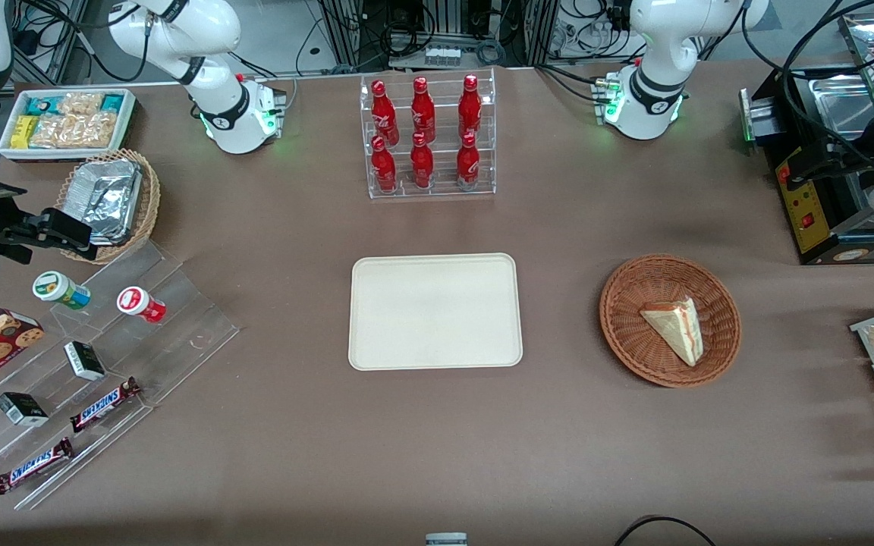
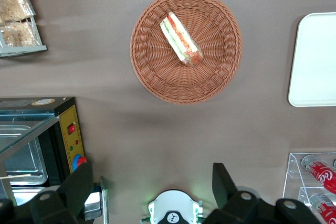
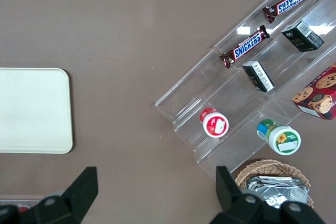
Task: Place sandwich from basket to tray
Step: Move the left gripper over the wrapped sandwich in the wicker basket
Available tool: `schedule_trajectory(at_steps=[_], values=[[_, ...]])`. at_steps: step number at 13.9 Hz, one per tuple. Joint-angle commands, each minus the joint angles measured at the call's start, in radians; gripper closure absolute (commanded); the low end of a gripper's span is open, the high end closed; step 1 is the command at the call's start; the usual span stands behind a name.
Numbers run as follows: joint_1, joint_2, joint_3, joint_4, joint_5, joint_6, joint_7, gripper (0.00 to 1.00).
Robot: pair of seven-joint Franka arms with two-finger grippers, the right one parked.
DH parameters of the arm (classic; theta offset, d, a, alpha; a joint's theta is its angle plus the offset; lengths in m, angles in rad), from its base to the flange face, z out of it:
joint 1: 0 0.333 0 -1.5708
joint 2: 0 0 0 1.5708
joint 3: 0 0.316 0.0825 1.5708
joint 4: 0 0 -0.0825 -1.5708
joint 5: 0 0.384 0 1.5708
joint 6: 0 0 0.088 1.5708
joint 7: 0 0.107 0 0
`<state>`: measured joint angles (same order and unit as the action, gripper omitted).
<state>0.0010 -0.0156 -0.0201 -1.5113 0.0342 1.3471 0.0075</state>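
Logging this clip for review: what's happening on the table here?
Nothing is being handled yet. The sandwich lies in the basket, and the tray beside it has nothing on it. The left gripper hangs high above the table, jaws open and holding nothing, looking down on the basket.

We count one sandwich [image 1: 676, 327], two baskets [image 1: 619, 334], one tray [image 1: 435, 311], six red bottles [image 1: 422, 133], two chocolate bars [image 1: 103, 404] and two end effectors [image 2: 152, 190].
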Motion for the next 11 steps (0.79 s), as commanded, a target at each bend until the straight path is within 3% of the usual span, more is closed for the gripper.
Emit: schedule_trajectory(at_steps=[1, 5, 11], values=[[-0.006, -0.024, -0.004, -0.026, -0.011, 0.02, 0.016, 0.0], [-0.006, 0.005, -0.006, -0.021, -0.004, 0.053, 0.016, 0.0], [-0.003, 0.147, -0.004, -0.01, 0.001, 0.162, 0.002, 0.0]])
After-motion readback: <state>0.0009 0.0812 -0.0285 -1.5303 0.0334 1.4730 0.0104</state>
